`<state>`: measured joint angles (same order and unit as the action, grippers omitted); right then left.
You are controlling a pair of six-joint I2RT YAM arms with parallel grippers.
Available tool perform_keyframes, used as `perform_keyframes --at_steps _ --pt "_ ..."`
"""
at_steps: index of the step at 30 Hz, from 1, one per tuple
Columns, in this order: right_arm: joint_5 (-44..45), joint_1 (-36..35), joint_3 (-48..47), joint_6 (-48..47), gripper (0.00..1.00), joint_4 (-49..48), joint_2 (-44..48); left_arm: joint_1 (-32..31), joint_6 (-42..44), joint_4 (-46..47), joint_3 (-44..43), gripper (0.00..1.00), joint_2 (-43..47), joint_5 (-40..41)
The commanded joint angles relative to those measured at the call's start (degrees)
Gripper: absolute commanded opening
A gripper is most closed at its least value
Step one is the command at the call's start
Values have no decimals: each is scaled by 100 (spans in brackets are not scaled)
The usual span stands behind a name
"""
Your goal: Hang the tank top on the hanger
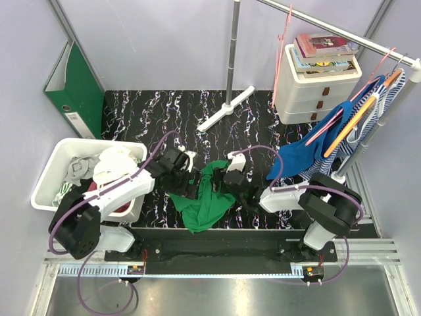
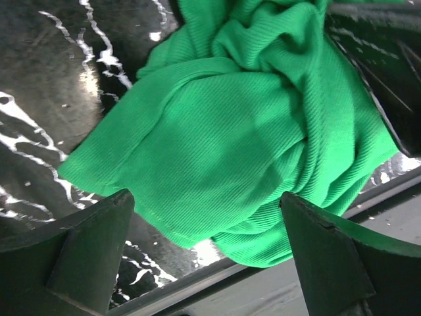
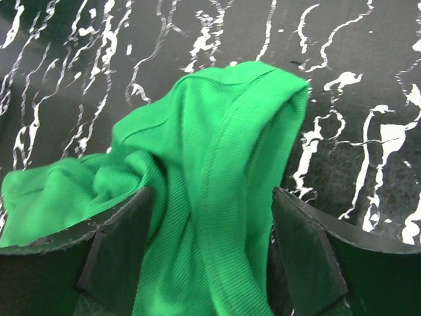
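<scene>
Reaching in over the near edge of the bench point(image 1: 151, 112), the left arm point(image 1: 118, 191) has its jaws spread wide, the dark fingers point(image 2: 85, 257) well apart with nothing pinched, and the crumpled tank top point(image 1: 207, 197) lies just beyond them. The right arm point(image 1: 289, 197) comes in from the other side. Its jaws are also spread, and they straddle a raised fold of the green ribbed fabric that fills most of the gap without being squeezed. The top sits bunched on the black, white-veined surface between the two arms, off the hanger point(image 1: 281, 56). To the left stands a white bin point(image 1: 52, 171) heaped with pale clothes. On the right, a blue garment point(image 1: 302, 155) and a blue-and-white striped garment point(image 1: 388, 99) hang from a slanting rail point(image 1: 342, 33), an orange hanger point(image 1: 352, 128) among them. Farther back, a white drawer unit point(image 1: 309, 92) carries a stack of books point(image 1: 325, 46), their cover lettering too small to read. The thin pink hanger hangs bare from the rail beside those drawers. A green binder point(image 1: 79, 85) leans in the far left corner, and the writing on its white spine label is illegible.
</scene>
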<state>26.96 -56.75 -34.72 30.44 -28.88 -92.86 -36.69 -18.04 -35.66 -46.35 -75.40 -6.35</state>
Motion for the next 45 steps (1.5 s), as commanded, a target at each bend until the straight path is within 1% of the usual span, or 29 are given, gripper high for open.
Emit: perform_keyframes --at_steps 1,2,3,7,9,10,12,13,15,16,17,19,20,21,22,24,25,27,28,30,31,33,34,35,37,38,39,41,45 --pt "-146 313 -114 261 79 -415 -214 -14 -103 358 -120 87 -168 -507" --pt "-330 410 -97 322 79 -486 -241 -14 -112 349 -120 84 -212 -499" --pt "-401 437 -79 331 79 -600 -268 -14 -120 375 -120 76 -212 -499" --pt "-796 525 79 481 78 -1066 -294 -14 -129 402 -111 66 -221 -472" --pt "-1043 551 123 569 78 -1198 -285 -14 -138 411 -94 63 -256 -499" --pt "-1113 551 97 569 77 -1199 -294 -5 -138 411 -94 56 -265 -568" --pt "-1158 569 18 543 76 -1190 -390 -5 -164 454 -59 49 -283 -630" --pt "-1193 577 -26 551 75 -1190 -426 -14 -173 463 -50 44 -283 -692" --pt "-1211 604 -122 569 74 -1129 -566 -14 -182 490 -15 43 -309 -736" --pt "-1211 621 -158 577 73 -1111 -619 -14 -182 498 3 35 -335 -797" --pt "-1211 630 -184 595 71 -1111 -654 -5 -182 507 12 30 -353 -832" --pt "-1219 656 -184 613 65 -1128 -751 -14 -173 525 3 20 -414 -911" --pt "-1211 665 -184 604 62 -1137 -769 -5 -165 534 -23 9 -441 -903" --pt "-1202 674 -193 613 55 -1128 -743 -14 -138 525 -41 3 -458 -886" --pt "-1211 700 -176 604 50 -1128 -708 -14 -121 516 -58 0 -467 -790" --pt "-1202 718 -184 543 38 -1058 -507 -5 -25 385 -216 0 -450 -605" --pt "-1141 744 -202 499 25 -997 -409 -5 11 341 -295 0 -424 -308" --pt "-1062 788 -386 253 12 -646 -77 30 160 235 -655 0 -415 88" --pt "-957 841 -473 52 2 -506 56 91 204 183 -822 0 -441 186" --pt "-747 885 -763 -186 0 -5 511 214 397 -10 -1410 0 -485 501" --pt "-649 885 -930 -439 0 145 688 380 450 -133 -1830 0 -494 616" --pt "-386 894 -1045 -678 0 532 1303 609 477 -257 -2263 0 -494 1011" --pt "-306 885 -1107 -845 0 637 1514 828 460 -292 -2613 0 -468 1039" --pt "-218 885 -1116 -925 0 847 1960 934 442 -275 -2755 0 -450 1065" --pt "10 885 -1072 -1030 0 1051 2402 1084 424 -223 -3141 0 -310 1485" --pt "63 885 -1002 -1057 0 1182 2848 1111 511 -205 -3257 0 -266 1696" --pt "116 885 -915 -1092 0 1209 3061 1128 564 -205 -3362 0 -187 2133" --pt "195 885 -616 -1119 0 1323 3605 1207 713 -161 -3626 0 -125 2653" --pt "398 885 -150 -874 0 1736 4126 1768 864 -29 -3715 0 -212 3060"
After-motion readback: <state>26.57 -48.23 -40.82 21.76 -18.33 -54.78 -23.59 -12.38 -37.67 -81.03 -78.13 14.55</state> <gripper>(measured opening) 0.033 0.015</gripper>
